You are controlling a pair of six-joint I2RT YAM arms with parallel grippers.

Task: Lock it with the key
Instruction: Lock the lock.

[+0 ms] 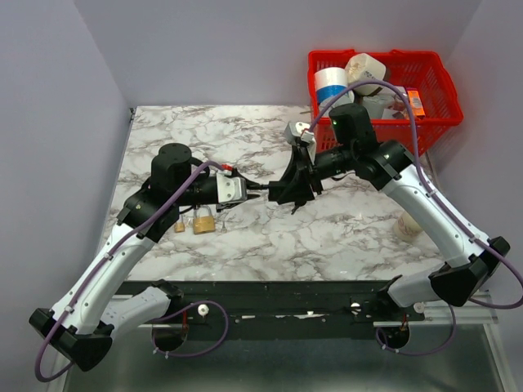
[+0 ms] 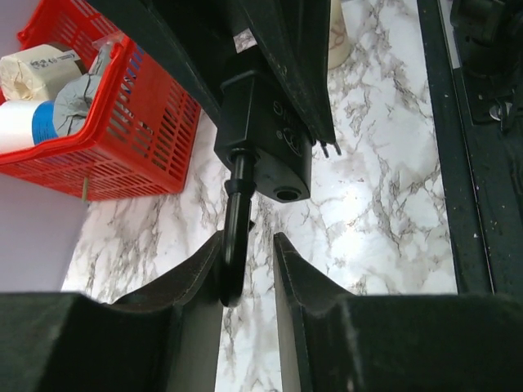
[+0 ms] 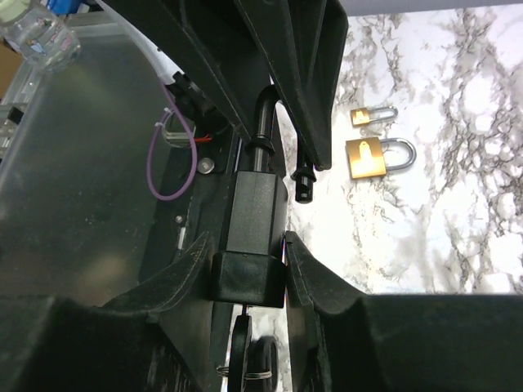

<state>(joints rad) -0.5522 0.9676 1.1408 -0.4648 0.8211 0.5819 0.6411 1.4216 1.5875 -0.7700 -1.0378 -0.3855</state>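
Above the middle of the white marble-patterned desk, the 2 arms meet nose to nose. The right hand is clamped on the body of a blocky black padlock, both pads flat on its sides, probably to steady it against a push or a turn. Its black steel shackle runs out toward 9 o'clock in the top view, between the fingers of the left hand. 1 pad touches it and a gap shows at the other, so I cannot tell whether that hand grips. The socket for the shackle's free end shows empty, so the lock looks open.

The key, thin metal with a black plastic head on a wire ring, sits at the body's other end, at 6 o'clock in the right wrist view, deep between the right fingers. Its long axis follows body and shackle: in the top view, blade toward 9 o'clock and head toward 3 o'clock.

A large brass padlock and a small brass padlock lie on the desk at 8 o'clock of the hands.
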